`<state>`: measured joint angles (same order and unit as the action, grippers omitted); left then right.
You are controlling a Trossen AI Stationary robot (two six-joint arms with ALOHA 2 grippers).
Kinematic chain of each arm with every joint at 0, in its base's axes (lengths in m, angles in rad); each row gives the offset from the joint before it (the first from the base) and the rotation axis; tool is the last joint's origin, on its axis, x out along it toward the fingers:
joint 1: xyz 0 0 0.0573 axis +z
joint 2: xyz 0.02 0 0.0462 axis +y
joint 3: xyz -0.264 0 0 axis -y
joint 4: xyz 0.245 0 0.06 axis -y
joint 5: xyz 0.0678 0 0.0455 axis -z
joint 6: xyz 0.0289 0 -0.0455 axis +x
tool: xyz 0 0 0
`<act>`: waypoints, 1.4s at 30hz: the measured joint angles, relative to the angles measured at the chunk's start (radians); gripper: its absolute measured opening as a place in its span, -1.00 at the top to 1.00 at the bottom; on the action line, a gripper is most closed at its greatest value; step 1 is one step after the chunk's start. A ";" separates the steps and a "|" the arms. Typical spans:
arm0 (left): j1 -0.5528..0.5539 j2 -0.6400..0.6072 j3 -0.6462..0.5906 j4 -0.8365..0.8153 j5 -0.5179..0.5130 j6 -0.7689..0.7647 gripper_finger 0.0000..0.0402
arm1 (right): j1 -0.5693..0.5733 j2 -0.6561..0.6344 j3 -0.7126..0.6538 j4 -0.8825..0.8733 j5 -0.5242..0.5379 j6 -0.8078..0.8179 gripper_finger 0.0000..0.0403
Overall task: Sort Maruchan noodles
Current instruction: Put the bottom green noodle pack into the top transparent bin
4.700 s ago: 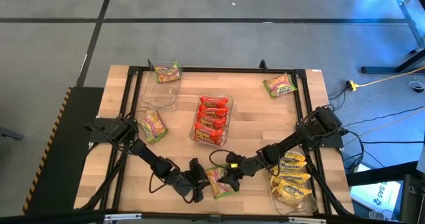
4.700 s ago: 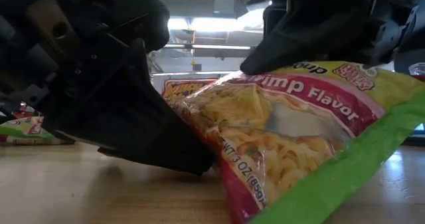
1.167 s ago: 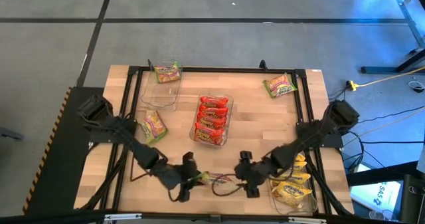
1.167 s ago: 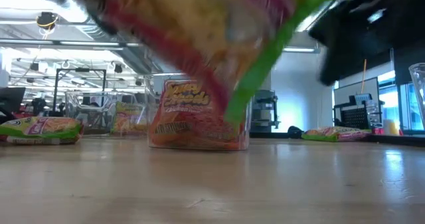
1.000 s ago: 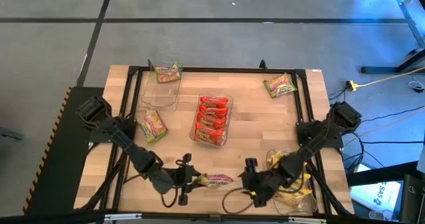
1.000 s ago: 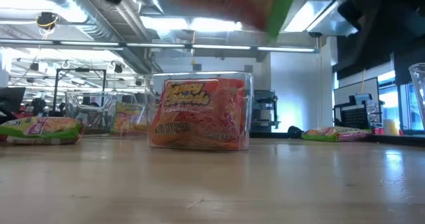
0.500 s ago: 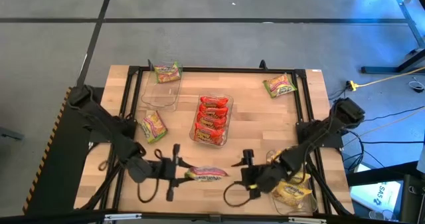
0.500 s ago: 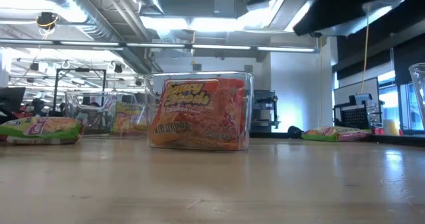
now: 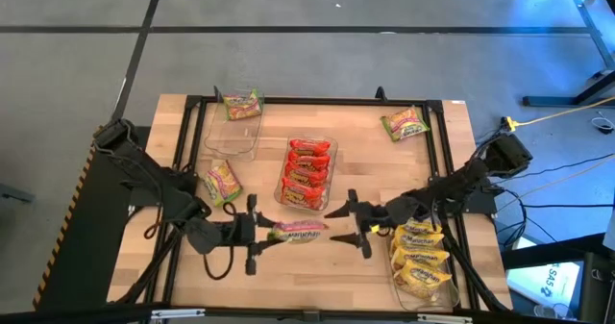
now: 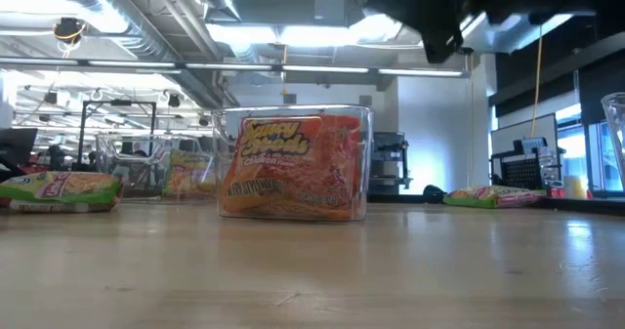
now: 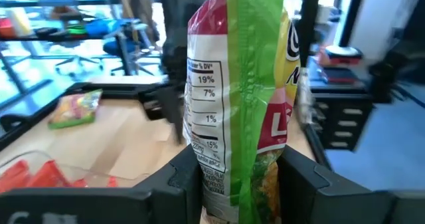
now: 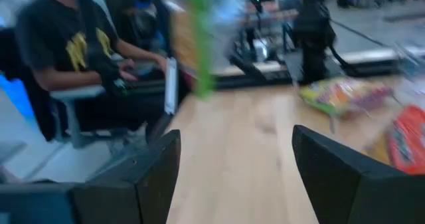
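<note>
A green Maruchan noodle packet (image 9: 298,232) hangs clear of the table near its front middle, with my left gripper (image 9: 259,233) shut on it. In the left wrist view the packet (image 11: 249,98) stands on edge. My right gripper (image 9: 344,224) stands open just right of the packet, pointing toward it, with nothing between its fingers (image 12: 149,174). Red packets fill the clear middle tray (image 9: 307,173), yellow ones the near right tray (image 9: 421,259). One green packet lies in the far left tray (image 9: 240,108). Two green packets (image 9: 221,182) (image 9: 405,123) lie flat on the wood. My left gripper pinches the green packet's flat faces between its two fingers (image 11: 302,177), at the end nearest the gripper (image 11: 232,184). The fingers come level from the table's left. The packet reaches out beyond them toward the right, standing on edge, lifted clear of the table.
A black frame (image 9: 317,100) runs round the wooden tabletop. Bare wood (image 9: 375,170) lies between the middle tray and the right side. A seated person (image 12: 73,44) shows beyond the table in the right wrist view.
My left gripper has risen and gone toward the far edge with the green packet, which has left the low view. My right gripper has gone from the near edge toward the far edge and swung round to point toward the table's left, still open.
</note>
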<state>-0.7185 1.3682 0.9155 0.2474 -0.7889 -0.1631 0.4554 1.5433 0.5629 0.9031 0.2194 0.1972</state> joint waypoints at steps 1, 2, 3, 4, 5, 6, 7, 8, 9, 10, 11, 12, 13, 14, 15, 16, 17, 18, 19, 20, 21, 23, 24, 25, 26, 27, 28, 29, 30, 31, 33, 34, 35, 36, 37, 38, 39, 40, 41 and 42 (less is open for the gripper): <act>0.005 0.000 -0.013 0.024 -0.013 -0.004 0.37 | 0.001 0.000 0.001 0.021 -0.007 -0.002 -0.29; 0.010 0.000 -0.022 0.042 -0.021 -0.008 0.37 | 0.002 0.000 0.004 0.036 -0.011 -0.015 -0.29; 0.013 0.000 -0.028 0.057 -0.028 -0.010 0.36 | 0.002 0.000 0.010 0.043 -0.013 -0.026 -0.29; 0.018 0.000 -0.031 0.067 -0.028 -0.011 0.36 | 0.003 0.000 0.017 0.046 -0.013 -0.037 -0.29; 0.025 0.000 -0.031 0.069 -0.027 -0.014 0.36 | 0.003 0.000 0.025 0.046 -0.013 -0.045 -0.29; 0.030 0.000 -0.031 0.069 -0.017 -0.015 0.36 | 0.002 0.000 0.033 0.046 -0.012 -0.045 -0.29; 0.036 0.000 -0.032 0.070 0.000 -0.016 0.36 | 0.002 0.000 0.040 0.046 -0.012 -0.046 -0.29; 0.043 0.000 -0.032 0.071 0.015 -0.018 0.36 | 0.002 0.000 0.046 0.046 -0.011 -0.048 -0.29; 0.048 0.000 -0.032 0.073 0.025 -0.019 0.36 | 0.002 0.000 0.052 0.046 -0.011 -0.056 -0.29; 0.051 0.000 -0.032 0.079 0.027 -0.019 0.36 | 0.002 0.000 0.059 0.046 -0.011 -0.069 -0.29; 0.052 0.000 -0.032 0.084 0.032 -0.020 0.36 | 0.002 0.000 0.066 0.046 -0.012 -0.083 -0.29; 0.052 0.000 -0.032 0.086 0.033 -0.021 0.36 | 0.002 0.001 0.076 0.046 -0.019 -0.099 -0.31; 0.052 0.000 -0.032 0.084 0.033 -0.021 0.36 | 0.002 0.001 0.086 0.046 -0.030 -0.106 -0.33; 0.052 0.000 -0.032 0.083 0.033 -0.021 0.36 | 0.002 0.001 0.098 0.047 -0.037 -0.112 -0.36; 0.052 0.000 -0.032 0.083 0.034 -0.021 0.36 | 0.002 0.001 0.108 0.047 -0.038 -0.118 -0.41; 0.051 0.000 -0.032 0.084 0.036 -0.021 0.36 | 0.002 0.001 0.117 0.046 -0.038 -0.122 -0.46; 0.053 0.000 -0.032 0.084 0.036 -0.021 0.36 | 0.002 0.001 0.126 0.046 -0.034 -0.127 -0.52; 0.056 0.000 -0.032 0.084 0.035 -0.021 0.36 | 0.002 0.001 0.134 0.046 -0.029 -0.134 -0.57; 0.059 0.000 -0.032 0.084 0.035 -0.021 0.36 | 0.002 0.001 0.141 0.045 -0.028 -0.150 -0.63; 0.062 0.000 -0.032 0.085 0.034 -0.021 0.36 | 0.002 0.001 0.147 0.043 -0.029 -0.161 -0.68; 0.065 0.000 -0.032 0.090 0.033 -0.021 0.36 | 0.002 0.005 0.156 0.042 -0.029 -0.177 -0.73; 0.071 0.000 -0.032 0.099 0.037 -0.021 0.35 | 0.002 0.022 0.183 0.042 -0.017 -0.201 -0.81; 0.077 0.000 -0.032 0.103 0.047 -0.021 0.35 | 0.002 0.032 0.195 0.041 0.005 -0.206 -0.83; 0.085 0.000 -0.032 0.109 0.063 -0.020 0.35 | 0.002 0.043 0.211 0.042 0.028 -0.213 -0.85; 0.092 0.000 -0.032 0.113 0.076 -0.020 0.35 | 0.002 0.053 0.222 0.042 0.051 -0.227 -0.86; 0.097 -0.001 -0.032 0.114 0.087 -0.020 0.35 | 0.002 0.061 0.231 0.041 0.061 -0.238 -0.86; 0.101 -0.001 -0.032 0.116 0.097 -0.022 0.35 | 0.003 0.069 0.240 0.038 0.059 -0.254 -0.86; 0.102 0.000 -0.032 0.116 0.105 -0.026 0.35 | 0.003 0.077 0.249 0.037 0.054 -0.259 -0.85; 0.102 0.000 -0.032 0.116 0.103 -0.033 0.35 | 0.003 0.082 0.255 0.037 0.051 -0.263 -0.83; 0.102 -0.001 -0.032 0.116 0.105 -0.037 0.35 | 0.003 0.083 0.259 0.035 0.050 -0.268 -0.81; 0.102 -0.001 -0.032 0.117 0.107 -0.037 0.35 | 0.002 0.083 0.264 0.035 0.051 -0.273 -0.74; 0.102 -0.001 -0.032 0.117 0.110 -0.037 0.35 | 0.002 0.083 0.264 0.034 0.058 -0.273 -0.69; 0.102 -0.001 -0.032 0.117 0.113 -0.037 0.35 | 0.003 0.084 0.264 0.034 0.072 -0.273 -0.64; 0.103 0.000 -0.032 0.116 0.116 -0.037 0.35 | 0.003 0.084 0.265 0.031 0.085 -0.274 -0.59; 0.103 0.000 -0.032 0.116 0.116 -0.037 0.35 | 0.002 0.084 0.265 0.029 0.095 -0.275 -0.53; 0.103 0.000 -0.032 0.115 0.117 -0.037 0.35 | 0.002 0.084 0.265 0.028 0.098 -0.276 -0.47; 0.103 0.000 -0.032 0.115 0.119 -0.037 0.35 | 0.002 0.084 0.265 0.025 0.100 -0.276 -0.40; 0.103 0.000 -0.032 0.114 0.121 -0.037 0.35 | 0.002 0.084 0.265 0.022 0.101 -0.276 -0.32; 0.103 0.000 -0.032 0.112 0.124 -0.037 0.35 | 0.002 0.084 0.265 0.019 0.101 -0.276 -0.25; 0.103 0.000 -0.032 0.111 0.126 -0.037 0.35 | 0.002 0.084 0.266 0.016 0.102 -0.276 -0.17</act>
<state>-0.6152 1.3682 0.8833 0.3589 -0.6633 -0.1997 0.4576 1.6272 0.8285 0.9195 0.3217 -0.0784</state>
